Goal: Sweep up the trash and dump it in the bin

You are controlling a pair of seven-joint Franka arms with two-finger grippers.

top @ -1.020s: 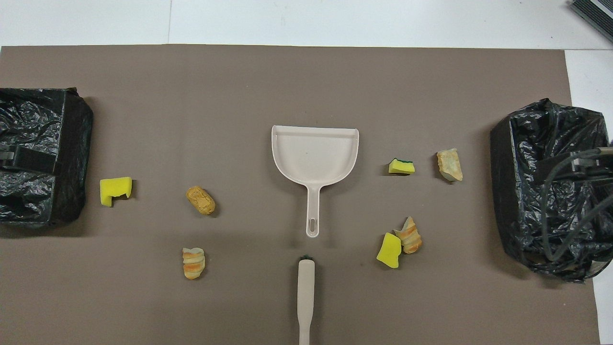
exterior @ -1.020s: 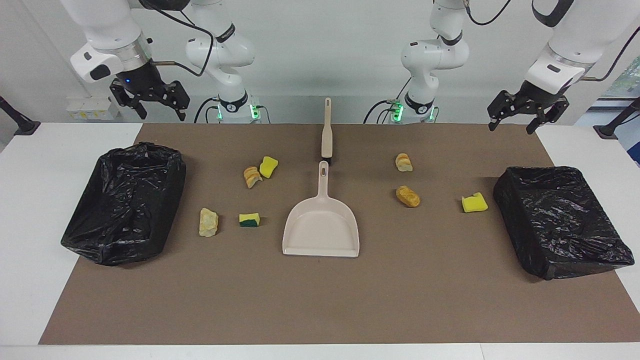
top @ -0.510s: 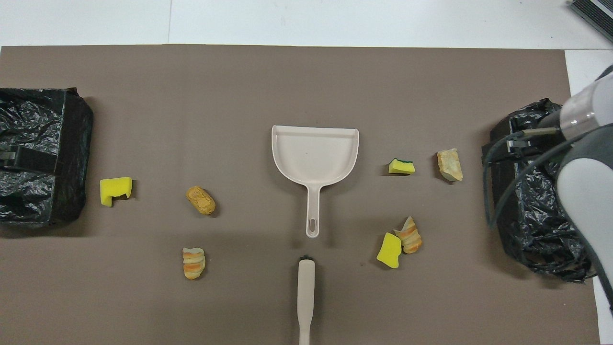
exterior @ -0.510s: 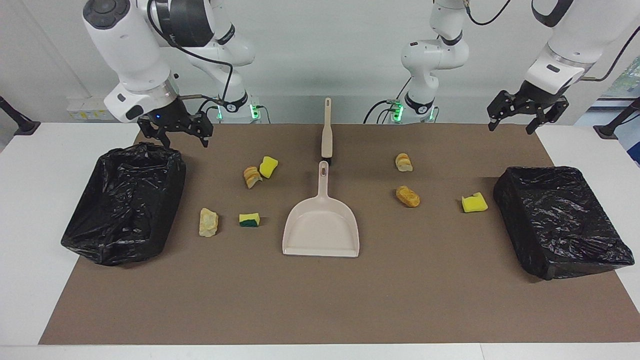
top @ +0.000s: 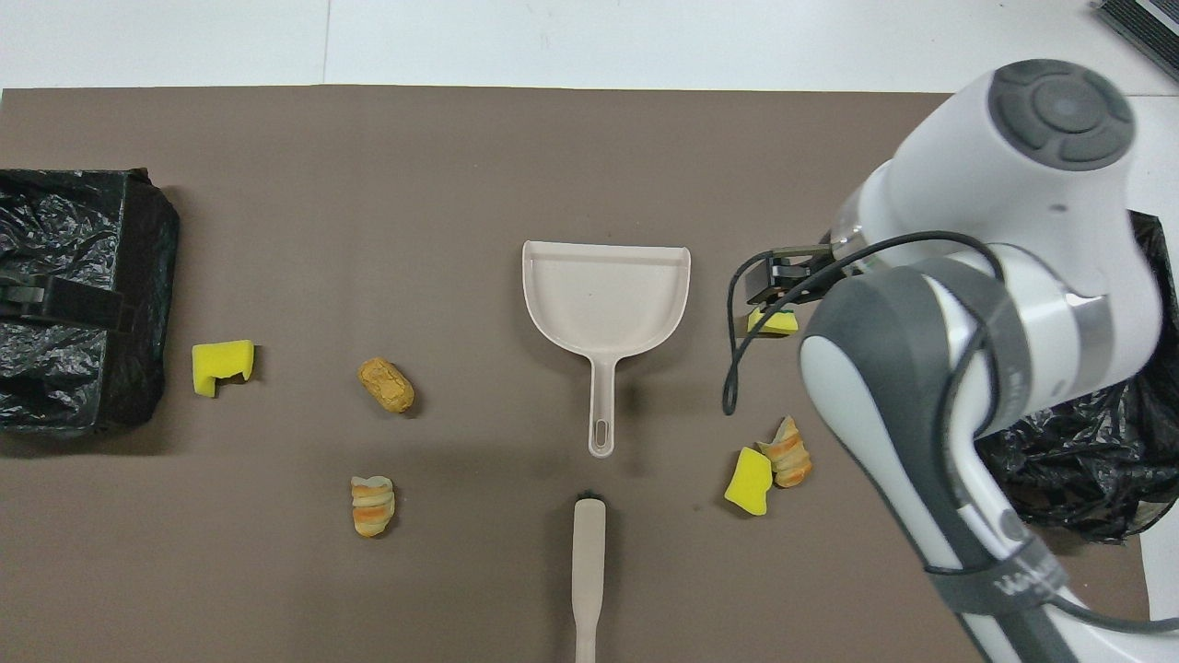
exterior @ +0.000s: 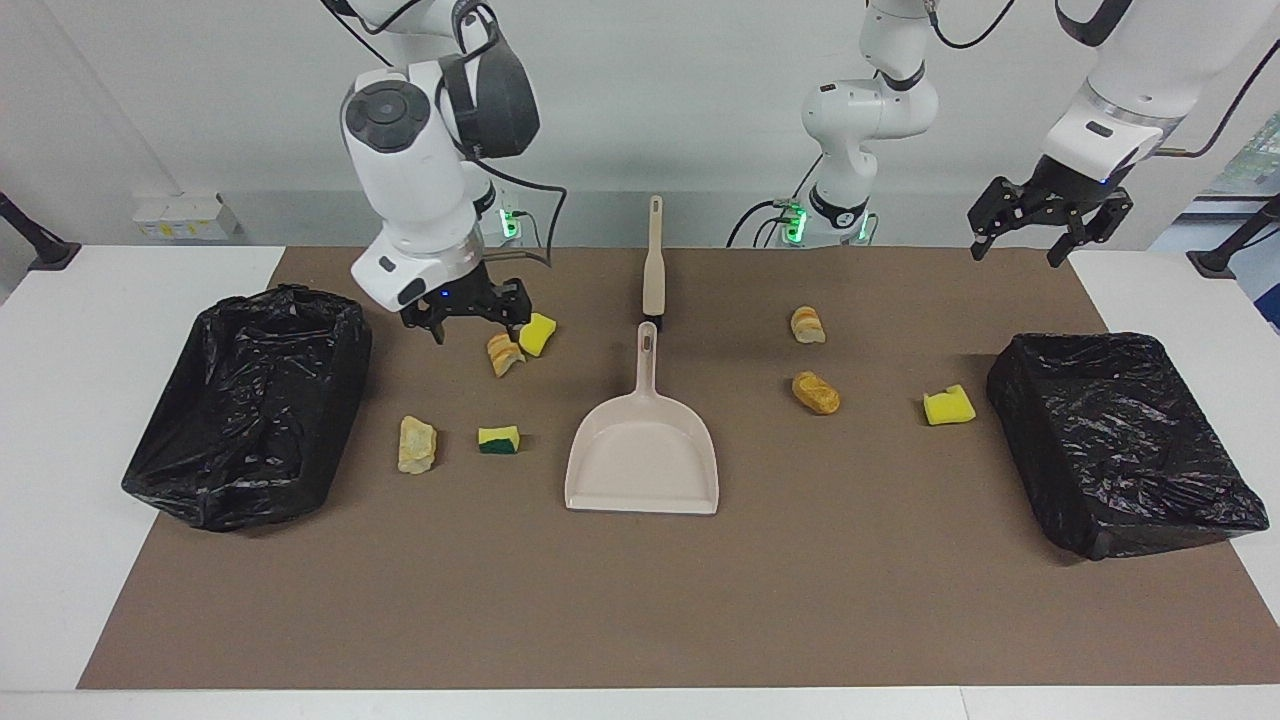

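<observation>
Dustpan [exterior: 641, 455] at the mat's centre, with the brush [exterior: 653, 262] just nearer the robots than its handle. Trash [exterior: 500, 352]: seven scraps lie on the mat to both sides of the dustpan. Right gripper [exterior: 468, 322], fingers spread and empty, hangs just beside two scraps. Left gripper [exterior: 1046, 218], spread and empty, waits raised, toward the left arm's end from the dustpan.
</observation>
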